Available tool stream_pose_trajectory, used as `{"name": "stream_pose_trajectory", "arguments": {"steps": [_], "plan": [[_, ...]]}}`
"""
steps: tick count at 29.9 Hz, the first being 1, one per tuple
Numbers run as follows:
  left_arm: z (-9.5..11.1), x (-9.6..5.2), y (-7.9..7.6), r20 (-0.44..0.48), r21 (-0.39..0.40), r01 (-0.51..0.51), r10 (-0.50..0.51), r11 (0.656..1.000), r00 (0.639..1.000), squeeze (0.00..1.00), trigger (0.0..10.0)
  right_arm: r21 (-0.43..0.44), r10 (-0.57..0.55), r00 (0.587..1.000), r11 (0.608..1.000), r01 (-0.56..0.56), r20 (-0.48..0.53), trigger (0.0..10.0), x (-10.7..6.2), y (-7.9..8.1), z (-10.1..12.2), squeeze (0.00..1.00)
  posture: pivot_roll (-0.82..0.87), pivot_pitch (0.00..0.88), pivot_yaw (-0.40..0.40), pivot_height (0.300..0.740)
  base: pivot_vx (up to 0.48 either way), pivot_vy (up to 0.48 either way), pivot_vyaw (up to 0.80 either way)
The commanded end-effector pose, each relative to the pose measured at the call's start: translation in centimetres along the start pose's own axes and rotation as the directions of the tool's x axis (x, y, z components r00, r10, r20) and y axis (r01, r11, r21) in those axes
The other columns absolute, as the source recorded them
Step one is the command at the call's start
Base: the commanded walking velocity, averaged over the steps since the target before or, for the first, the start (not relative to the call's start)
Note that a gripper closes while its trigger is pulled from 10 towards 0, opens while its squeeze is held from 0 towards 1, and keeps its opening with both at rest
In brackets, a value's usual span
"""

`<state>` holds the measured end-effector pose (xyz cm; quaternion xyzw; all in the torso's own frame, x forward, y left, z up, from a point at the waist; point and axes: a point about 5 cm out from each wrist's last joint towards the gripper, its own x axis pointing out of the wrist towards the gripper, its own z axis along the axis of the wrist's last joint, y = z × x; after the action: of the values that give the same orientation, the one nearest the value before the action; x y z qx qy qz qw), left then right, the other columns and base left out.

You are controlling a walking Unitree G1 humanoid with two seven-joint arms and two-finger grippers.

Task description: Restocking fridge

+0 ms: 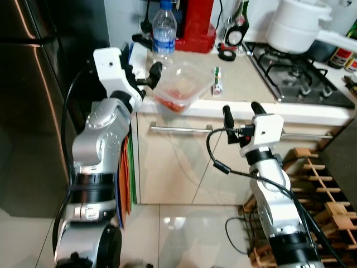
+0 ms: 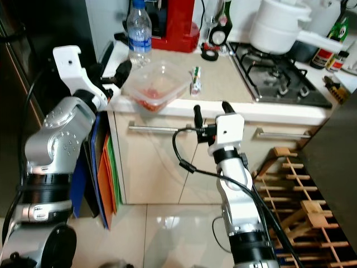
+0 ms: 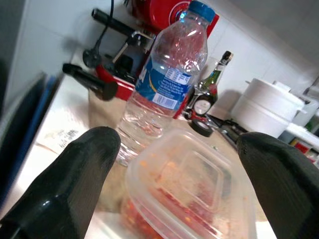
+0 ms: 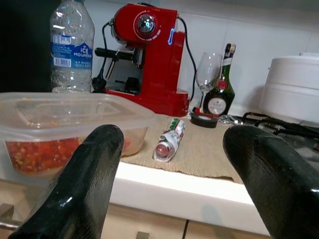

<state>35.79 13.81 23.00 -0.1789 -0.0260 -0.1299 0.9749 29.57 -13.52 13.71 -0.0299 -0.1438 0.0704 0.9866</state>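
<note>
A clear lidded plastic container point(image 1: 178, 86) with red food sits at the counter's front edge, partly overhanging it. Just behind it stands a water bottle point(image 1: 164, 30) with a blue cap. My left gripper point(image 1: 142, 75) is open at the container's left side, its fingers point(image 3: 84, 169) spread in front of the container point(image 3: 184, 189) and the bottle point(image 3: 169, 74). My right gripper point(image 1: 242, 111) is open below the counter edge, in front of the drawer, pointing forward at the counter, to the right of the container point(image 4: 65, 124). Nothing is held.
A dark fridge point(image 1: 33, 111) stands at the left. On the counter are a red coffee machine point(image 1: 196, 22), a small tube point(image 1: 217, 80), a wine glass point(image 4: 208, 74), and a white pot point(image 1: 293, 25) on the gas hob point(image 1: 301, 81). A wooden rack point(image 1: 323, 184) fills the lower right.
</note>
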Motion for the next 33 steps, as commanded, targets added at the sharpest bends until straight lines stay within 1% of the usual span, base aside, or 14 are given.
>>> {"name": "stream_pose_trajectory", "arguments": {"steps": [1,3,4,5,7,10,14,15,18,24,30,31,32,33], "plan": [[-0.3,0.4,-0.5,-0.038,-0.065,0.020,-0.022,0.998,0.999,0.00,10.0,-0.017,-0.012,1.000,1.000,0.013,0.011,10.0,-0.1,-0.4,0.5,0.00,0.03,0.000,-0.048,0.740,0.000,0.000,0.00],[-0.6,0.5,-0.4,-0.062,-0.118,0.011,-0.019,0.993,0.998,0.00,10.0,-0.019,-0.015,1.000,1.000,0.015,0.013,10.0,-0.3,-0.5,0.6,0.00,0.02,0.000,-0.044,0.740,0.000,0.000,0.00],[-0.6,0.5,-0.4,-0.062,-0.118,0.011,-0.019,0.993,0.998,0.00,10.0,-0.019,-0.015,1.000,1.000,0.015,0.013,10.0,-0.3,-0.5,0.6,0.00,0.02,0.000,-0.044,0.740,0.000,0.000,0.00],[-0.7,0.5,-0.3,-0.074,-0.152,-0.002,-0.009,0.988,0.997,0.00,10.0,-0.021,-0.019,1.000,1.000,0.019,0.014,10.0,-0.4,-0.5,0.7,0.00,0.01,0.000,-0.042,0.740,0.000,0.000,0.00],[-0.9,0.5,-0.3,-0.087,-0.168,-0.008,-0.007,0.986,0.996,0.00,10.0,-0.022,-0.020,1.000,1.000,0.021,0.013,10.0,-0.5,-0.5,0.7,0.00,0.01,0.000,-0.042,0.740,0.000,0.000,0.00],[-1.7,0.7,-0.3,-0.141,-0.207,-0.025,-0.004,0.978,0.990,0.00,10.0,-0.024,-0.021,1.000,0.999,0.021,0.007,10.0,-0.8,-0.5,0.7,0.00,0.00,0.000,-0.039,0.740,0.000,0.000,0.00],[-2.1,0.9,-0.4,-0.162,-0.235,-0.035,-0.004,0.971,0.987,0.00,10.0,-0.026,-0.024,1.000,0.999,0.024,0.005,10.0,-0.9,-0.6,0.7,0.00,0.00,0.000,-0.039,0.740,0.000,0.000,0.00],[-2.4,1.0,-0.4,-0.183,-0.268,-0.048,-0.002,0.962,0.983,0.00,10.0,-0.029,-0.027,1.000,0.999,0.027,0.004,10.0,-0.9,-0.8,0.9,0.00,0.00,0.000,-0.039,0.740,0.000,0.000,0.00],[-2.5,1.1,-0.5,-0.188,-0.284,-0.050,-0.004,0.957,0.982,0.00,10.0,-0.030,-0.027,1.000,0.999,0.028,0.004,10.0,-0.9,-0.8,0.9,0.00,-0.01,0.000,-0.043,0.740,0.000,0.000,0.00],[-2.8,1.2,-0.6,-0.207,-0.290,-0.056,-0.005,0.955,0.978,0.00,10.0,-0.031,-0.027,1.000,0.999,0.027,0.002,10.0,-0.8,-0.8,0.9,0.00,0.00,0.000,-0.043,0.740,0.000,0.000,0.00],[-3.0,1.4,-0.5,-0.228,-0.261,-0.068,0.007,0.963,0.974,0.00,10.0,-0.030,-0.026,1.000,0.999,0.026,-0.002,10.0,-0.8,-0.7,0.9,0.00,0.00,0.000,-0.041,0.740,0.000,0.000,0.00],[-3.1,1.4,-0.4,-0.234,-0.247,-0.069,0.009,0.967,0.972,0.00,10.0,-0.029,-0.027,1.000,0.999,0.027,-0.003,10.0,-0.8,-0.7,0.9,0.00,0.00,0.000,-0.040,0.740,0.000,0.000,0.00],[-3.3,1.4,-0.1,-0.253,-0.199,-0.085,0.032,0.976,0.967,0.00,10.0,-0.029,-0.028,1.000,0.999,0.028,-0.005,10.0,-0.8,-0.7,0.9,0.00,0.00,0.000,-0.039,0.740,0.000,0.000,0.00],[-3.3,1.4,-0.1,-0.253,-0.199,-0.085,0.032,0.976,0.967,0.00,10.0,-0.029,-0.028,1.000,0.999,0.028,-0.005,10.0,-0.8,-0.7,0.9,0.00,0.00,0.000,-0.039,0.740,0.000,0.000,0.00]]}}
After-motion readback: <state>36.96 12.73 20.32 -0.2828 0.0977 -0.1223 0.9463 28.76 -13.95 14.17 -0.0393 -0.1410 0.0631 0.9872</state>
